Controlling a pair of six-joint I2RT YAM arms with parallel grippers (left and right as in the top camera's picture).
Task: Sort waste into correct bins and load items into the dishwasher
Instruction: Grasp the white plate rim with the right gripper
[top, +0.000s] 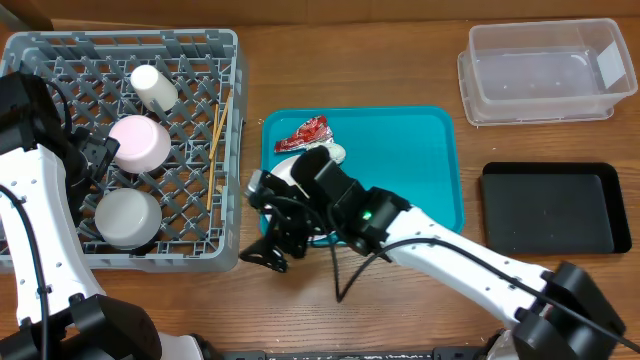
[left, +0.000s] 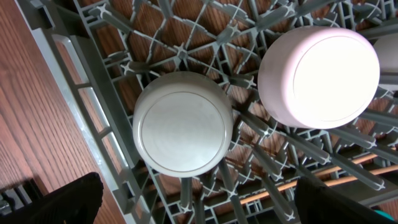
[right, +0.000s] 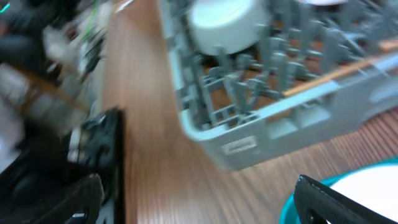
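The grey dish rack (top: 230, 60) at the left holds a white cup (top: 153, 87), a pink bowl (top: 139, 143), a pale bowl (top: 127, 218) and wooden chopsticks (top: 217, 150). My left gripper (top: 95, 160) hovers open above the two upturned bowls, the pale one (left: 181, 130) and the pink one (left: 320, 74). A red wrapper (top: 302, 134), a white scrap (top: 336, 153) and a white plate (top: 285, 168) lie on the teal tray (top: 420, 150). My right arm hides most of the plate. My right gripper (top: 262, 222) is open and empty over bare table between the rack (right: 280, 118) and the tray.
A clear plastic tub (top: 545, 70) stands at the back right and a black tray (top: 555, 207) in front of it. The right wrist view is blurred. It shows the teal tray's corner (right: 289, 211) and the plate's edge (right: 373, 183).
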